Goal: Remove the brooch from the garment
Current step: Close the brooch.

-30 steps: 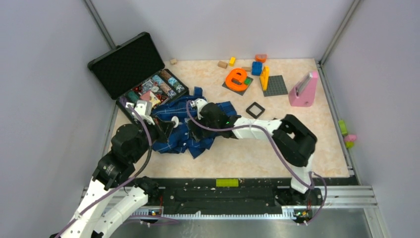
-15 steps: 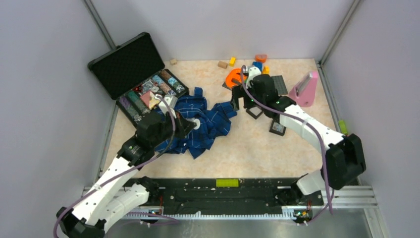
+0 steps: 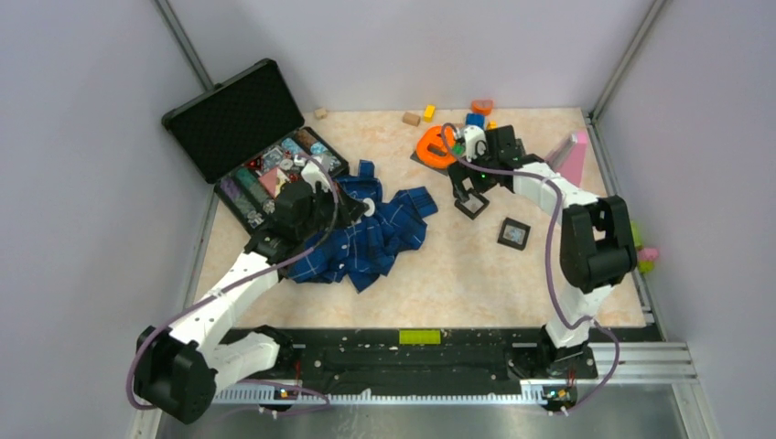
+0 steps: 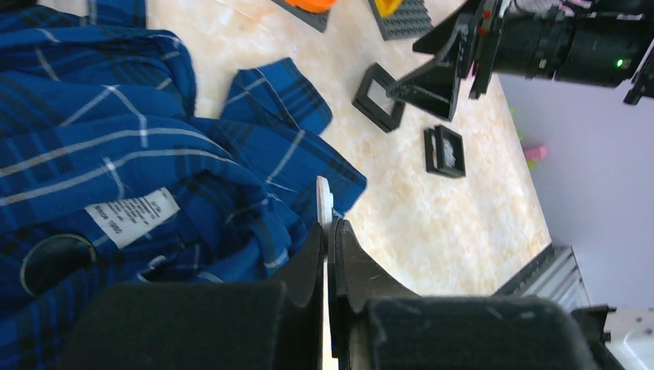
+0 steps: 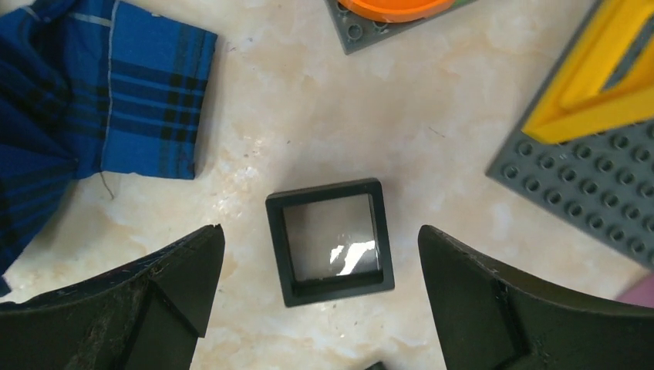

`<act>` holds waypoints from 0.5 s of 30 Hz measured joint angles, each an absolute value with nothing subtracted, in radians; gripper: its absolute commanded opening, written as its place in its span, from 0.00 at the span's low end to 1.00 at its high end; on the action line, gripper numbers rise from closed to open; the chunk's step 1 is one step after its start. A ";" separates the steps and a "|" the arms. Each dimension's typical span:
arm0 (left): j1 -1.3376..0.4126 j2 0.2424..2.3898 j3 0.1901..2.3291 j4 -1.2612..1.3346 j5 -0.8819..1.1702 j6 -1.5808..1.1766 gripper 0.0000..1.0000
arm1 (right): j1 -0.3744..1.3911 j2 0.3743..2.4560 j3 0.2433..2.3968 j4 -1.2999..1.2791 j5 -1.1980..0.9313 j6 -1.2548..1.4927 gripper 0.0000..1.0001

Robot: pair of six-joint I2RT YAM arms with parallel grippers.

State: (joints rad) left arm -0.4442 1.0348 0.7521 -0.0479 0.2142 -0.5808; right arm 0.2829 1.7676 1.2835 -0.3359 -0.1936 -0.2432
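A: From the top view, where is everything?

B: The garment (image 3: 366,247) lies crumpled left of centre on the table (image 3: 476,274), just beside the open black case (image 3: 238,119). The left gripper (image 3: 361,205) is at the garment's upper edge with a small pale round thing at its tip, which looks like the brooch (image 3: 369,208). Right of centre, the right gripper (image 3: 471,187) hangs over a black square frame (image 3: 472,205). A second frame (image 3: 513,234) lies near it, lower right.

A: Does the left wrist view settle the grip?

B: Yes. At bottom centre the left gripper (image 4: 328,231) has its jaws pressed together. A thin pale sliver, the brooch (image 4: 324,196) seen edge-on, is pinched between them. The garment (image 4: 116,154) fills the left half. I can't tell whether the brooch is free of the cloth. The right gripper (image 4: 443,65) shows at the upper right, above the black square frame (image 4: 379,96), with the second frame (image 4: 445,150) below it.

A: And the right wrist view?

B: The right gripper (image 5: 320,231) is spread wide and holds nothing. The black square frame (image 5: 330,239) sits on the table between its fingers. A fold of the garment (image 5: 146,100) is in the upper left. A grey studded plate (image 5: 586,193) carrying a yellow block (image 5: 594,85) is at the right edge.
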 measured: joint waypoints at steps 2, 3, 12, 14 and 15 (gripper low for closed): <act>-0.411 1.069 0.753 -0.017 0.226 -0.593 0.00 | 0.276 1.826 1.318 -0.342 -0.234 -0.278 0.99; -0.398 1.079 0.753 -0.007 0.230 -0.597 0.00 | 0.270 1.850 1.328 -0.343 -0.254 -0.290 0.99; -0.305 1.094 0.754 0.031 0.259 -0.604 0.00 | 0.179 1.962 1.437 -0.387 -0.416 -0.311 0.99; -0.290 1.095 0.753 0.048 0.289 -0.608 0.00 | 0.173 1.978 1.456 -0.387 -0.430 -0.310 0.99; -0.284 1.098 0.753 0.064 0.317 -0.612 0.00 | 0.173 1.979 1.454 -0.386 -0.445 -0.304 0.99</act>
State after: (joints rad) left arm -0.2840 1.0981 0.7532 0.0635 0.3172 -0.6125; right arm 0.1726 1.9785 1.4544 -0.3862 -0.4450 -0.3042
